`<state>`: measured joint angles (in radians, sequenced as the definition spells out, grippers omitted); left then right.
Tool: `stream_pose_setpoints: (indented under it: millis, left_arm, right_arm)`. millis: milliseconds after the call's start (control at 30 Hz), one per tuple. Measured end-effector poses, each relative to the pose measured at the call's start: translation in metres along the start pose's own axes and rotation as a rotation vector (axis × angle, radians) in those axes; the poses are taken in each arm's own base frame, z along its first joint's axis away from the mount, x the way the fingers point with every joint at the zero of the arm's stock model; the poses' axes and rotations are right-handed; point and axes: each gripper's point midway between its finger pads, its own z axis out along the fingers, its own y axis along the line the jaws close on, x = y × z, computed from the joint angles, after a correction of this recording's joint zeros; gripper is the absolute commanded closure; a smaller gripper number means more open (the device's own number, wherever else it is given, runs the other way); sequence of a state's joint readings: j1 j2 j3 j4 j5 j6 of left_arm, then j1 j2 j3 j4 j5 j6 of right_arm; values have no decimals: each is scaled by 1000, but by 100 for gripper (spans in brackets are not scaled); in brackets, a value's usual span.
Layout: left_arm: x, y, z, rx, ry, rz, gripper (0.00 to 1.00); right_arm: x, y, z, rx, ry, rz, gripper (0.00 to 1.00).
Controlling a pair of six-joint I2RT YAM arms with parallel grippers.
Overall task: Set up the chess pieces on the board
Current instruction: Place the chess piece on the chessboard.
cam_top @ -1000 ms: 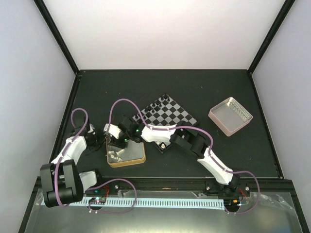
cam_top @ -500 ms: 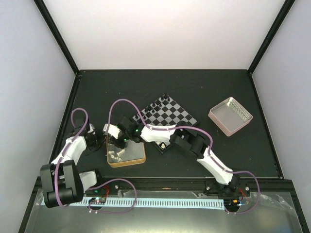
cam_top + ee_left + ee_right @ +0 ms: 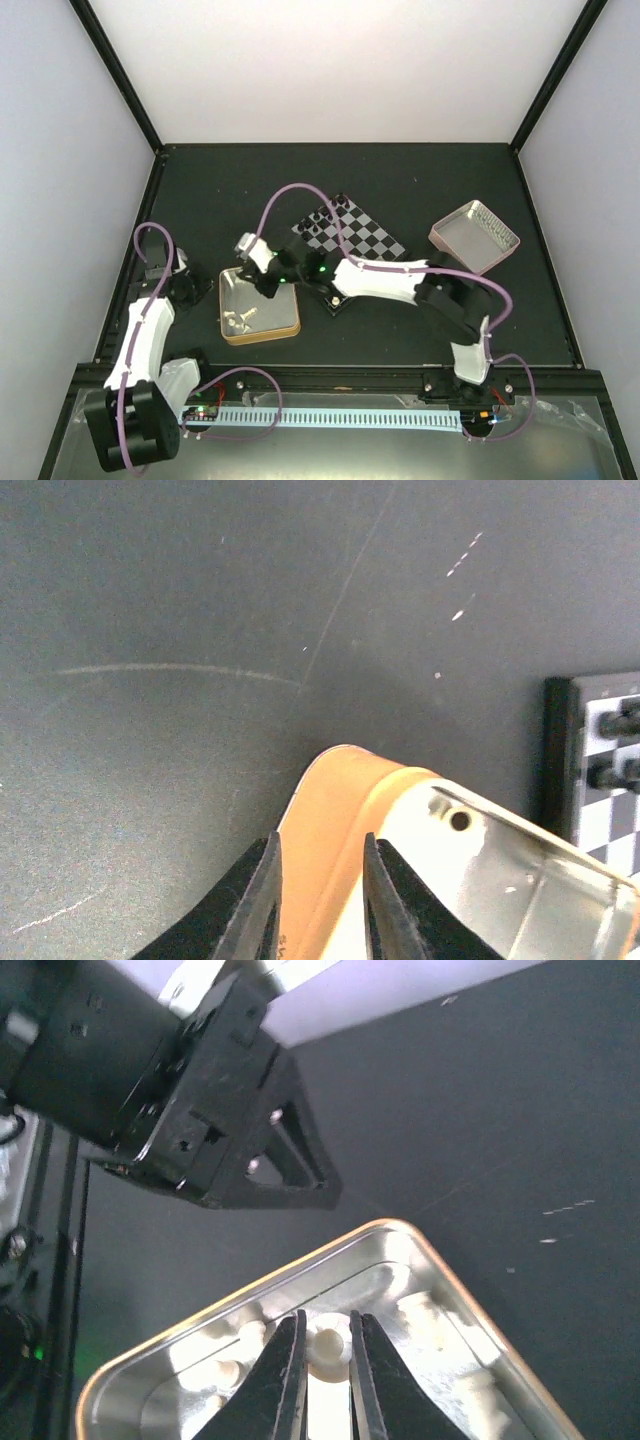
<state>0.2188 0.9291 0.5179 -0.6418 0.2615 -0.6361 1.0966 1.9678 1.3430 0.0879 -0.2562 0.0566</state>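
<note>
The board (image 3: 352, 238) lies at mid-table with black pieces (image 3: 322, 216) along its far-left edge; its edge also shows in the left wrist view (image 3: 612, 770). Cream-white pieces (image 3: 238, 318) lie in the gold-rimmed tin (image 3: 262, 338). My right gripper (image 3: 262, 287) hovers over the tin's far right part. In the right wrist view it (image 3: 325, 1345) is shut on one cream-white piece (image 3: 328, 1348) above the tin (image 3: 230, 1295). My left gripper (image 3: 198, 287) is at the tin's far-left corner. In the left wrist view it (image 3: 320, 880) is slightly open, and the tin's gold wall (image 3: 340, 810) shows between its fingers.
A pinkish silver tray (image 3: 475, 238) stands at the right. The left gripper's black body (image 3: 200, 1110) shows just beyond the tin in the right wrist view. The right arm stretches across the board's near corner (image 3: 335, 303).
My right gripper has moved right across the tin toward the board, and its elbow has swung right. My left gripper has drawn back a little to the left of the tin.
</note>
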Motion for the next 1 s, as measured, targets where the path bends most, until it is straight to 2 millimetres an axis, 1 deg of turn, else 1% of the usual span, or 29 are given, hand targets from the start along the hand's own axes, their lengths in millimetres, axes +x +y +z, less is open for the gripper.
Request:
stream_pose_setpoints:
  millis: [67,133,167,233,300,400,433,500,600,667,733,767,833,900,1000]
  left_arm:
    - [-5,-5,-9,17,-30,16,69]
    - [-10,-12,-20,38,-64,36,64]
    - [-11,-14,-23,44,-73,42,61]
    - [-15,-20,-31,64,-97,65,58]
    - [-17,-27,-38,86,-111,86,55]
    - [-17,-33,-41,108,-108,111,52]
    - [-16,-34,-41,113,-99,117,52]
    - [-13,-35,-40,120,-83,126,51]
    - [-11,-35,-37,123,-63,131,51]
    - [-9,-36,-35,128,-50,134,50]
    - [-7,-37,-34,133,-38,137,50]
    - [-7,-38,-34,135,-34,139,49]
    - [-5,-39,-33,142,-25,140,49]
    - [-5,-40,-33,146,-20,140,49]
    - [-4,-41,-33,151,-17,141,48]
  right_arm:
    - [-12,-7,-21,33,-42,31,92]
    - [-17,-20,-42,86,-69,71,92]
    - [-17,-29,-55,124,-81,96,92]
    - [-13,-50,-78,201,-93,144,92]
    - [-2,-75,-103,297,-95,205,92]
    - [26,-113,-142,442,-80,316,92]
    - [41,-128,-158,501,-72,362,92]
    - [67,-151,-185,603,-51,441,92]
    - [107,-180,-224,740,-24,556,91]
    - [130,-197,-247,818,-11,634,92]
    - [147,-206,-257,858,6,690,91]
    - [158,-217,-267,893,12,727,91]
    - [179,-230,-275,934,39,788,91]
    - [194,-237,-277,955,67,823,91]
    - [216,-241,-272,966,128,855,91]
